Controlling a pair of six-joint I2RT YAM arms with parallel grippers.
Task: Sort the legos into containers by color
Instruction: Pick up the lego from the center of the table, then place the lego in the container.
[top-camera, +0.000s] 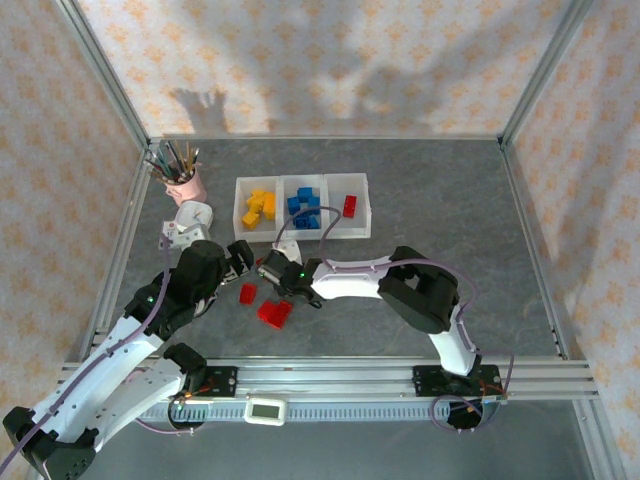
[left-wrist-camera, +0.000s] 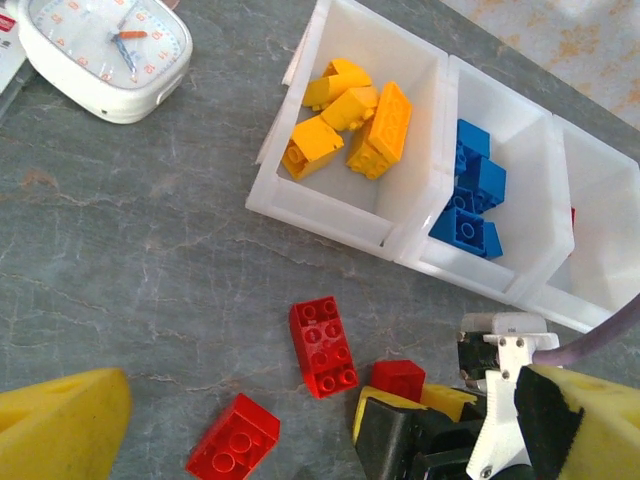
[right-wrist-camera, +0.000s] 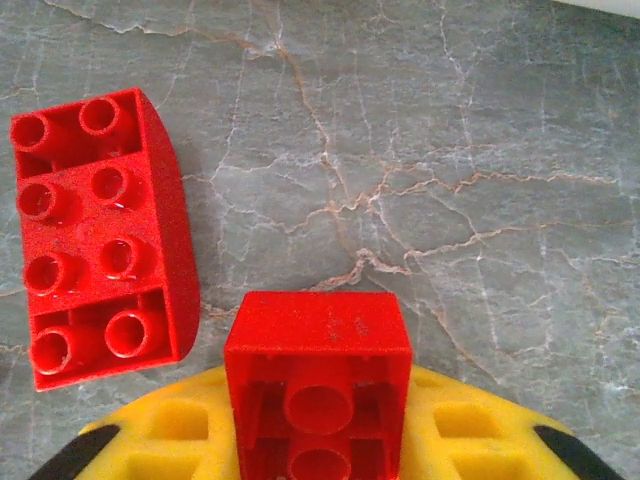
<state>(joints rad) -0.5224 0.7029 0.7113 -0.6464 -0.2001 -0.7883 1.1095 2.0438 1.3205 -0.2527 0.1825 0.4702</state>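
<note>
R gripper (right-wrist-camera: 318, 440) clamped on a small red brick (right-wrist-camera: 318, 360), low over the table (right-wrist-camera: 480, 150).
We judge the carry goes fwd and right: the red bin (top-camera: 352, 228) is the far-right end of the row (top-camera: 300, 238), ahead-right of the brick. L gripper (top-camera: 238, 258) gapes wide, empty, alongside.

The main thing bearing characters is the white clock (left-wrist-camera: 95, 55), lying on the desk (left-wrist-camera: 150, 250) at about 10 o'clock in the left wrist view. Small orange two-digit numerals ring its dial, with fine black tick marks beside them, but they are too small and blurred to read with certainty. The small white device (top-camera: 265, 410) on the rail (top-camera: 380, 410) at 6 o'clock in the top view has a pale display whose content cannot be read.
</note>
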